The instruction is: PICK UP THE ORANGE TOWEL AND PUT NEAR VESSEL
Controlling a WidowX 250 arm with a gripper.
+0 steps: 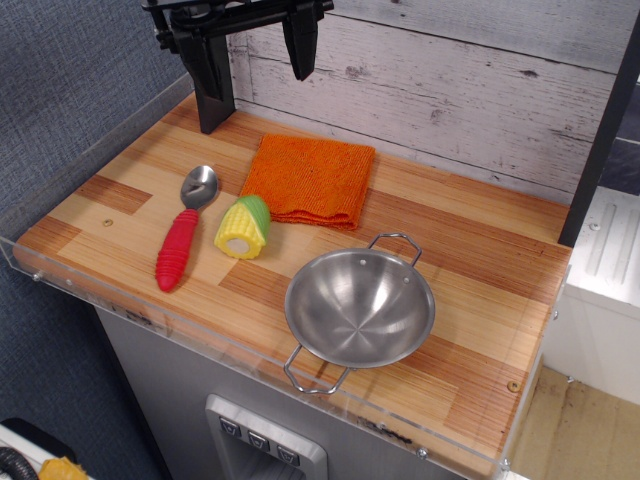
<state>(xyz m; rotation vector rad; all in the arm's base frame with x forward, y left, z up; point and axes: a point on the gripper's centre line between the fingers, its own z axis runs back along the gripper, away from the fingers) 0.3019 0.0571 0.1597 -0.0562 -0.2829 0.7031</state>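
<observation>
The orange towel (309, 180) lies folded and flat on the wooden counter near the back wall. The vessel (359, 307), a shiny steel bowl with two wire loop handles, stands empty near the counter's front edge, a short way to the front right of the towel. My gripper (258, 62) hangs high at the back left, above and behind the towel. Its two black fingers (299, 45) are spread apart and hold nothing.
A steel spoon with a red ribbed handle (184, 241) lies left of the towel. A toy corn cob (243, 227) lies at the towel's front left corner. A clear acrylic rim (60, 275) edges the counter. A white plank wall (450, 90) stands behind.
</observation>
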